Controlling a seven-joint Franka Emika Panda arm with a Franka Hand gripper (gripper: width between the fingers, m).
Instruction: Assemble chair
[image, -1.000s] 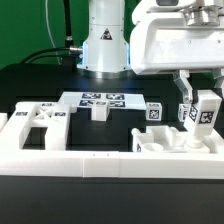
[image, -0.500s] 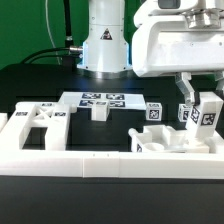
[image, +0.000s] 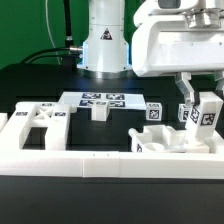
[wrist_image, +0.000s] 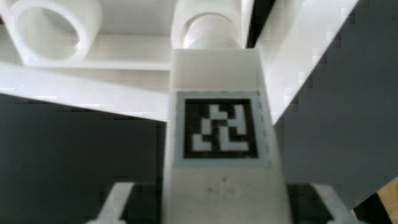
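My gripper (image: 198, 100) hangs at the exterior view's right, shut on a white chair leg (image: 207, 116) with a black-and-white tag. The leg is tilted with its end in a white slotted chair block (image: 160, 141) by the border wall. In the wrist view the leg (wrist_image: 219, 110) runs up the middle between my fingers (wrist_image: 121, 200), and a chair part with a round hole (wrist_image: 54, 35) lies beyond it. The X-braced seat (image: 34, 122) lies at the exterior view's left.
The marker board (image: 101, 99) lies flat at the back middle with a small white block (image: 100, 112) in front of it. A tagged white block (image: 153, 112) stands to the right of the middle. The long low white border wall (image: 90, 161) runs along the front.
The held leg and my gripper have shifted slightly down and to the exterior view's right since a second ago. Nothing has moved in the last half second.
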